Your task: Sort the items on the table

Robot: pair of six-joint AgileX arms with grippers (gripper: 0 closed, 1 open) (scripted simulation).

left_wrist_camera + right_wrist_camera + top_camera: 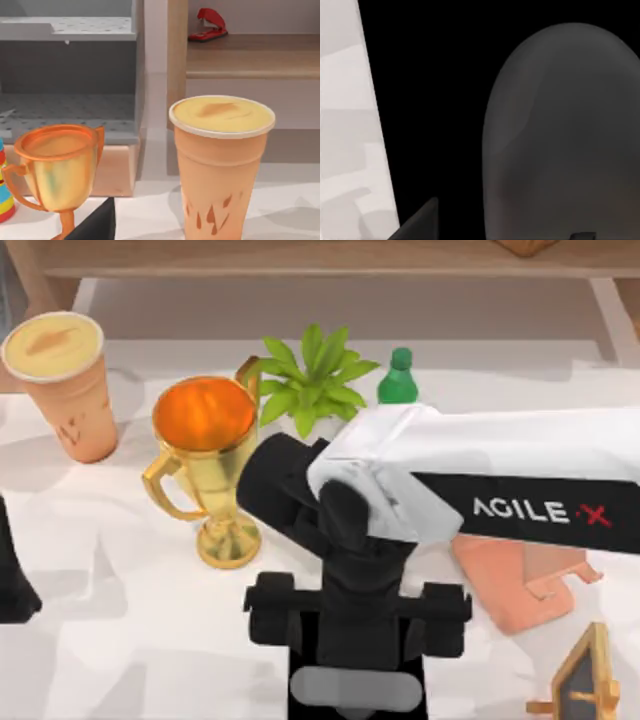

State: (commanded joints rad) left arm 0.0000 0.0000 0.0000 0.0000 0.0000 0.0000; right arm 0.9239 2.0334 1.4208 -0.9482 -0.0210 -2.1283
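Now the right claw (355, 690) hovers low over the dark grey mouse (565, 135); its spread is unclear; next, close and lift.

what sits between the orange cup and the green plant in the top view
A gold trophy cup with an orange inside stands between the tall orange cup and the leafy green plant, seen in the top view.

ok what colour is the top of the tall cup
Cream-yellow with a faint brown smudge; the cup shows best in the left wrist view.
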